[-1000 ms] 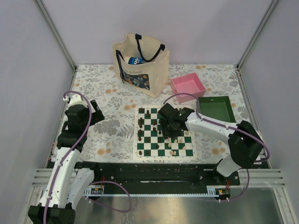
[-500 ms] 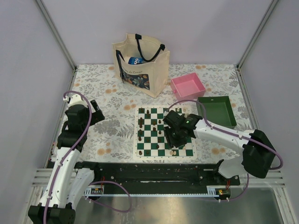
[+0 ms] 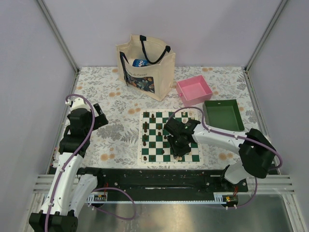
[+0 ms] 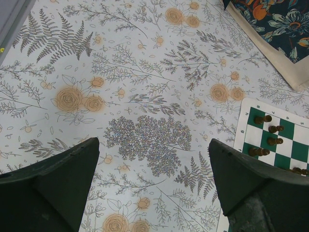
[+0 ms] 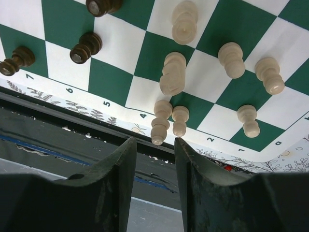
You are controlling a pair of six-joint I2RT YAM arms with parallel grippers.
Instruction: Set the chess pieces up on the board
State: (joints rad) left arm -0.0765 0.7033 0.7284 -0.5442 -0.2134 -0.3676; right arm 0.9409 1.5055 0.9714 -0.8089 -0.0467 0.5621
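The green-and-white board [image 3: 159, 161] lies in the middle of the table, with dark and cream chess pieces [image 3: 147, 126] scattered over it. My right gripper [image 3: 177, 145] hovers low over the board's near right part. In the right wrist view its jaws [image 5: 155, 145] stand narrowly apart, gripping nothing. The head of a cream piece [image 5: 159, 123] on the board's border lies right at their mouth, with a second cream piece [image 5: 179, 120] beside it. Several more cream pieces [image 5: 231, 59] and dark pieces [image 5: 86, 47] stand or lie on the squares [image 5: 241, 19]. My left gripper [image 4: 153, 145] is wide open over the floral tablecloth, left of the board's corner [image 4: 289, 140].
A cream tote bag [image 3: 145, 65] stands at the back. A pink tray [image 3: 194, 89] and a green tray [image 3: 223, 115] sit at the back right of the board. A black rail [image 3: 159, 179] runs along the table's near edge, just below the board.
My right gripper has moved nearer over the board, first swinging right, then back left, and its jaws have narrowed. The left arm has not moved.
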